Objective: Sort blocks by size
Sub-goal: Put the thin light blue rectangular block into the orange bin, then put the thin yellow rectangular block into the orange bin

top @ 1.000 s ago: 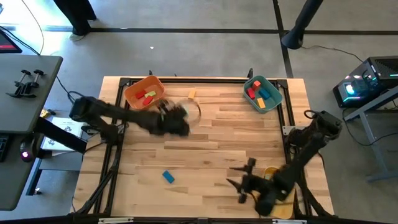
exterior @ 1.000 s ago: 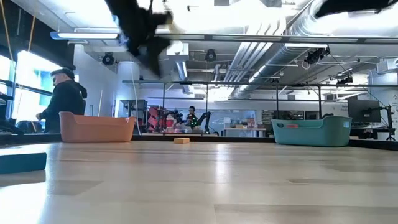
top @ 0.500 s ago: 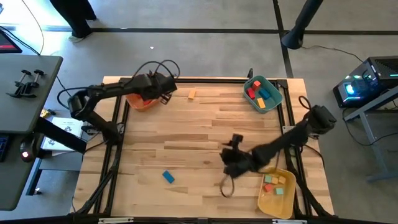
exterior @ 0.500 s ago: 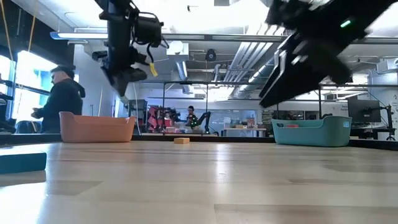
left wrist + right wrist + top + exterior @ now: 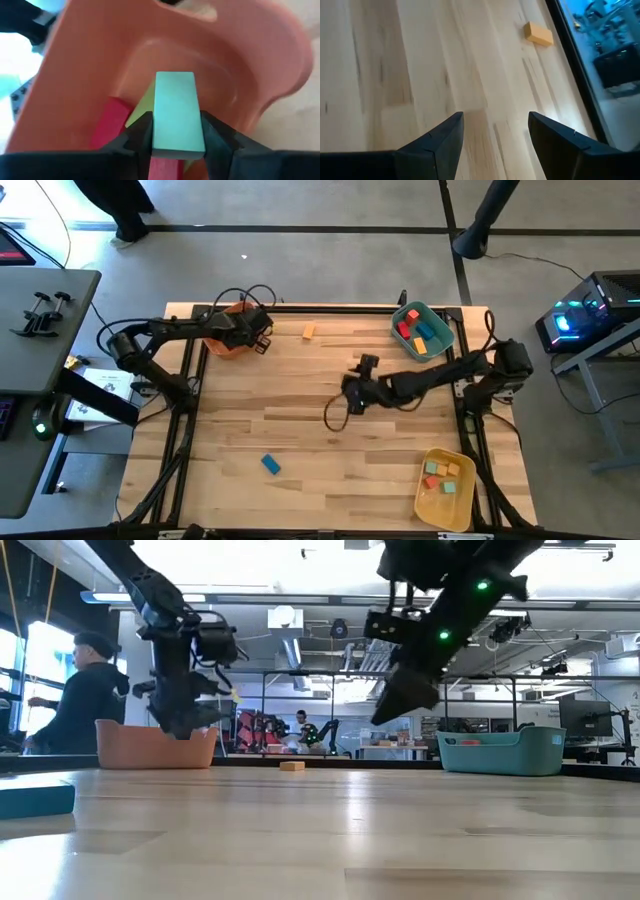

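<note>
Left hand [image 5: 176,137] grips pale green block [image 5: 175,110] over orange bin [image 5: 260,70].

1. Both arms are dark, near black, built of slim jointed segments.
2. Loose black cables loop off the left arm [image 5: 170,332] and hang below the right arm [image 5: 440,372].
3. Small green lights glow on the right arm's wrist.
4. Each gripper's fingers [image 5: 435,145] are dark, angular wedges.
</note>
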`<action>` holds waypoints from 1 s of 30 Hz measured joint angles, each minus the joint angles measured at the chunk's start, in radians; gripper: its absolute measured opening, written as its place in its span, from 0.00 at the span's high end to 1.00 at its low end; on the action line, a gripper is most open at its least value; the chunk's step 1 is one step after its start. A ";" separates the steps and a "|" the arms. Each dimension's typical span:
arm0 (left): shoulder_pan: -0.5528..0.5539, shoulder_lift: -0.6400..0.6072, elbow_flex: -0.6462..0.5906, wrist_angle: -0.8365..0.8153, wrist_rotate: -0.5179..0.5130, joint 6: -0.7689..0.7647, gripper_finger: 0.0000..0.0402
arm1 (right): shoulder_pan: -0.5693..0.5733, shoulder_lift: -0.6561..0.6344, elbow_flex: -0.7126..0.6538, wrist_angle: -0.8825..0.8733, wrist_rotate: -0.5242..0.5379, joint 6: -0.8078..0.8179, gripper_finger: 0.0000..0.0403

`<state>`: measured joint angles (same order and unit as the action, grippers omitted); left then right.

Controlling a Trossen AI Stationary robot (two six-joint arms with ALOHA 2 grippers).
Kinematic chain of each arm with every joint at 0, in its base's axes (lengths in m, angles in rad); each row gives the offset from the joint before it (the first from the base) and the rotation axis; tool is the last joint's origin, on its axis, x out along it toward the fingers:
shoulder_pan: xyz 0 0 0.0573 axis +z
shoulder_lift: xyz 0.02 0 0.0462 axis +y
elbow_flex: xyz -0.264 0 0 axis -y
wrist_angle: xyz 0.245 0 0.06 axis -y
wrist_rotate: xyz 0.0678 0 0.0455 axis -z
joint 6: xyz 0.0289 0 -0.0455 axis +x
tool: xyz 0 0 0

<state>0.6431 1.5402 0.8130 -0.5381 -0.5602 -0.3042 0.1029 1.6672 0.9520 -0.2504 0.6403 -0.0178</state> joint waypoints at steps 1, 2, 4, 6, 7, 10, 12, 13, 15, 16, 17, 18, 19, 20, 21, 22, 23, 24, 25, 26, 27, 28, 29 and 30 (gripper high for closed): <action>0.007 0.000 -0.004 -0.002 0.014 0.008 0.69 | -0.019 0.000 0.000 0.025 -0.026 -0.011 0.46; 0.015 -0.002 -0.007 -0.008 0.031 0.010 0.67 | -0.036 0.000 0.000 0.047 -0.052 -0.020 0.46; 0.034 -0.017 -0.008 -0.039 0.072 0.007 0.61 | -0.062 0.000 0.000 0.094 -0.097 -0.032 0.46; 0.050 -0.040 -0.009 -0.075 0.118 0.005 0.54 | -0.082 0.000 0.000 0.137 -0.132 -0.033 0.46; 0.055 -0.058 -0.009 -0.097 0.142 0.016 0.50 | -0.091 0.000 0.000 0.157 -0.148 -0.032 0.46; 0.066 -0.137 -0.009 -0.160 0.201 0.035 0.42 | -0.121 0.003 0.000 0.220 -0.194 -0.013 0.46; 0.066 -0.201 -0.009 -0.176 0.202 0.038 0.39 | -0.142 0.020 0.000 0.271 -0.215 0.001 0.46; 0.061 -0.239 -0.010 -0.176 0.201 0.038 0.39 | -0.152 0.036 0.000 0.302 -0.227 0.010 0.46; 0.047 -0.319 -0.020 -0.155 0.196 0.038 0.38 | -0.171 0.077 0.000 0.382 -0.231 0.019 0.46; 0.035 -0.359 -0.030 -0.139 0.193 0.038 0.38 | -0.179 0.102 0.000 0.437 -0.231 0.019 0.46; 0.019 -0.400 -0.041 -0.122 0.192 0.038 0.38 | -0.188 0.128 0.000 0.493 -0.240 0.018 0.46; 0.002 -0.440 -0.055 -0.098 0.193 0.037 0.38 | -0.200 0.157 0.000 0.549 -0.265 0.018 0.46; -0.020 -0.479 -0.069 -0.074 0.192 0.033 0.38 | -0.214 0.188 0.001 0.604 -0.304 0.014 0.46; -0.046 -0.516 -0.087 -0.045 0.190 0.026 0.38 | -0.230 0.219 0.004 0.652 -0.354 0.006 0.46; -0.075 -0.552 -0.110 -0.006 0.190 0.021 0.38 | -0.247 0.248 0.013 0.685 -0.386 -0.002 0.46; -0.106 -0.584 -0.136 0.037 0.190 0.018 0.38 | -0.268 0.276 0.031 0.709 -0.389 0.000 0.46; -0.142 -0.613 -0.165 0.083 0.191 0.013 0.38 | -0.291 0.299 0.056 0.718 -0.383 0.016 0.46; -0.180 -0.639 -0.196 0.134 0.195 0.004 0.38 | -0.316 0.319 0.086 0.718 -0.376 0.040 0.46; -0.217 -0.660 -0.228 0.186 0.197 -0.005 0.38 | -0.341 0.341 0.122 0.710 -0.379 0.066 0.46; -0.257 -0.678 -0.259 0.239 0.200 -0.015 0.38 | -0.364 0.365 0.161 0.695 -0.397 0.091 0.46; -0.296 -0.692 -0.292 0.292 0.201 -0.027 0.38 | -0.388 0.391 0.202 0.672 -0.425 0.111 0.46; -0.337 -0.700 -0.323 0.350 0.202 -0.041 0.38 | -0.408 0.421 0.246 0.642 -0.451 0.121 0.46; -0.378 -0.703 -0.352 0.407 0.201 -0.057 0.38 | -0.425 0.450 0.291 0.598 -0.470 0.129 0.46; -0.418 -0.703 -0.381 0.461 0.201 -0.073 0.38 | -0.439 0.477 0.340 0.539 -0.486 0.145 0.47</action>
<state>0.2248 0.8370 0.4321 -0.0771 -0.3596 -0.3774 -0.3357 2.1440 1.2924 0.2888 0.1540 0.1276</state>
